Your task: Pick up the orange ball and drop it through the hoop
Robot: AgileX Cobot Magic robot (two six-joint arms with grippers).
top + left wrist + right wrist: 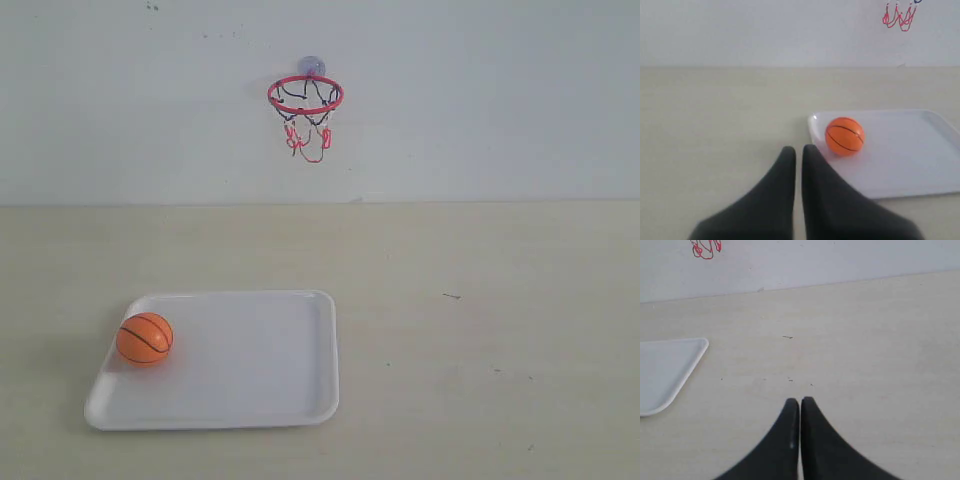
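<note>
- The orange ball (145,339) is sitting on the white tray (260,350), close by its left rim. The hoop (305,96) is hanging on the wall beyond, well apart.
- The left gripper (796,149) is holding nothing, its fingers nearly together. The ball is lying just ahead of it, off toward the tray side.
- The right gripper (800,400) is pinched together and empty, facing bare table beside the tray's corner, so the left arm is looking nearer.

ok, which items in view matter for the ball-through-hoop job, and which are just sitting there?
Job:
- orange ball, resting on the tray
- hoop, mounted on the wall
- left pincer, shut, ball in its view

Just there:
- white tray, only holds the ball
- table
- right pincer, shut, over bare table
</note>
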